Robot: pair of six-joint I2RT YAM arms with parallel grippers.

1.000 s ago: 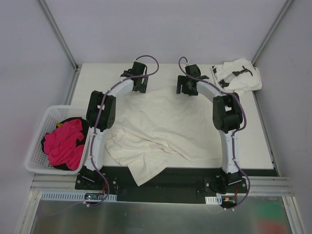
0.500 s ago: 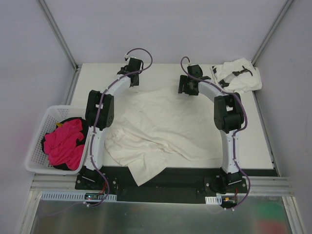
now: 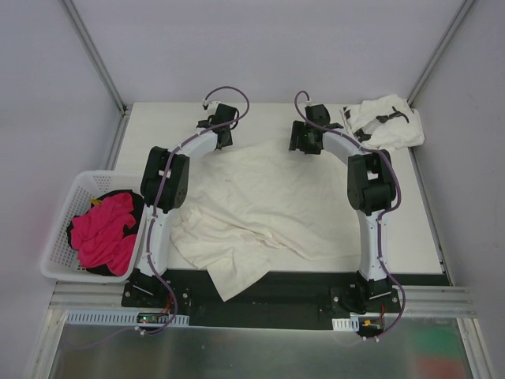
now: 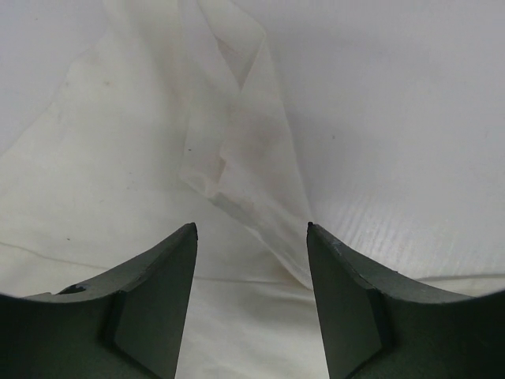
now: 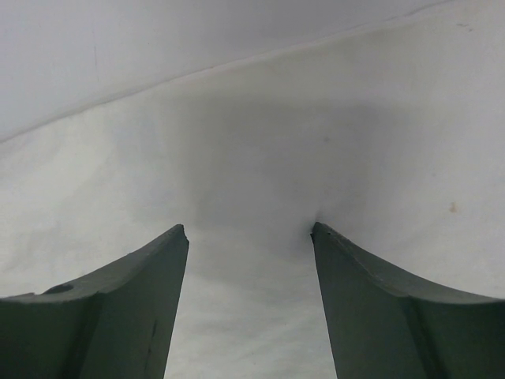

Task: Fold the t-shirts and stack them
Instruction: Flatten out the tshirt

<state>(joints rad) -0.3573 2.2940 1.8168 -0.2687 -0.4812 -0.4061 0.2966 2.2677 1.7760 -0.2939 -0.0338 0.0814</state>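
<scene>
The large cream-white t-shirt (image 3: 264, 197) lies spread and rumpled across the middle of the table, one corner hanging over the near edge. My left gripper (image 3: 222, 136) is at its far left edge, open. In the left wrist view the gripper (image 4: 251, 230) straddles a folded strip of that cloth (image 4: 237, 158), with bare table to the right. My right gripper (image 3: 306, 142) is at the shirt's far right edge, open. In the right wrist view its tips (image 5: 248, 229) press down on the smooth cloth (image 5: 252, 158). The white t-shirt with black marks (image 3: 385, 121) lies bunched at the far right corner.
A white plastic basket (image 3: 65, 205) holding a pink cloth (image 3: 104, 230) over something black stands off the table's left edge. Metal frame posts (image 3: 95, 55) rise at the far corners. The arm bases (image 3: 260, 296) sit on a black strip along the near edge.
The left gripper swung out toward the far edge, then came back over the shirt's far left corner, jaws narrower than before. The right gripper narrowed a little.
</scene>
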